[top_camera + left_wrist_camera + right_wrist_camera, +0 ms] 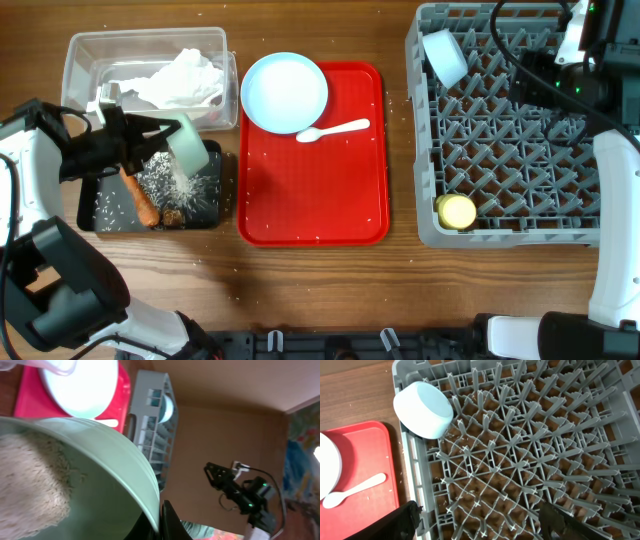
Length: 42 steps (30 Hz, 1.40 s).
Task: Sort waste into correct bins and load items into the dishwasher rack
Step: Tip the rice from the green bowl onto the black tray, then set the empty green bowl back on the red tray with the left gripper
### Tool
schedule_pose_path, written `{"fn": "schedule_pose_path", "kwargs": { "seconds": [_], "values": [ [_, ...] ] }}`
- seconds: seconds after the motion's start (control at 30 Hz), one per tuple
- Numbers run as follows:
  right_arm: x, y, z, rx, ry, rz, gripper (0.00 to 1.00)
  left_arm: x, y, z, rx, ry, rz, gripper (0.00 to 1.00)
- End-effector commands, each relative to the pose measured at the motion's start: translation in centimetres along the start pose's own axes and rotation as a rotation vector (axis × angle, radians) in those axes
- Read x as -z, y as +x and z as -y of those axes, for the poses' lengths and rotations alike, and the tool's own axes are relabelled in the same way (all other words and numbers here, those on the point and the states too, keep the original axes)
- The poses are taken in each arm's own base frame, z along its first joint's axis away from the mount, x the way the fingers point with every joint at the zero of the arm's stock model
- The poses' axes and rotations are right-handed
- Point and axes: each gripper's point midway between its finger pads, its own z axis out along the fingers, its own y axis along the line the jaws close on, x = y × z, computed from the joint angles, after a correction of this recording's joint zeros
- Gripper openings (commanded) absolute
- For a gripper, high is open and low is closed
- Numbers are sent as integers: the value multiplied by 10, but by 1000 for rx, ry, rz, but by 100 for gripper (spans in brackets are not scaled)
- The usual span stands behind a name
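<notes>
My left gripper (150, 132) is shut on the rim of a pale blue bowl (187, 142), tilted over the black tray (100, 215). White rice (165, 178) spills from it onto the tray, beside a carrot piece (141, 198) and a brown scrap (172, 215). In the left wrist view the bowl (115, 455) still holds rice (30, 480), and the fingers (162, 520) pinch its rim. The clear tub (85, 50) holds white tissue (185, 78). The plate (285, 92) and spoon (335, 130) lie on the red tray (315, 200). My right gripper (482, 525) is open and empty above the rack (520, 460).
The grey rack (510, 235) at the right holds the other bowl (445, 55) on its side at the far left corner and a yellow cup (458, 212) at the near left corner. Loose rice grains dot the red tray and the rack.
</notes>
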Motion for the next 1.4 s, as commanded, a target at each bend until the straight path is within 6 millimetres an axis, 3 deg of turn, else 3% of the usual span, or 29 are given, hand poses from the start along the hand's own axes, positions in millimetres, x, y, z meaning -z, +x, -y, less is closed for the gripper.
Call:
{"fn": "schedule_pose_path", "kwargs": {
  "seconds": [0.0,0.13,0.33,0.47,0.83,0.9,0.97,1.1,1.2,1.27,1.37],
  "values": [
    [-4,4,-2,-6,-13,-21,79,4,-4,20,-33,99,18,4],
    [-4,5,-2,-6,-12,-28,79,6,-4,37,-19,201,25,4],
    [-4,6,-2,-5,-12,-33,79,20,-7,46,44,267,58,4],
    [-4,7,-2,-5,-12,-33,79,31,-10,45,83,283,88,4],
    [-4,7,-2,-5,-12,-35,79,29,-8,51,41,277,84,4],
    [-4,7,-2,-6,-12,-35,79,14,0,63,-69,224,37,4],
    [-4,6,-2,-6,-12,-32,80,-15,14,68,-188,70,-59,4],
    [-4,8,-2,-5,-11,-38,80,-104,47,52,-375,-306,-252,4],
    [-4,12,-1,-5,-10,-55,81,-153,73,39,-514,-490,-301,4],
    [-4,13,-1,-4,-10,-58,81,-169,80,25,-568,-650,-276,4],
    [-4,13,-2,-5,-17,-59,81,-161,65,2,-622,-1032,-60,4]
  ]
}}
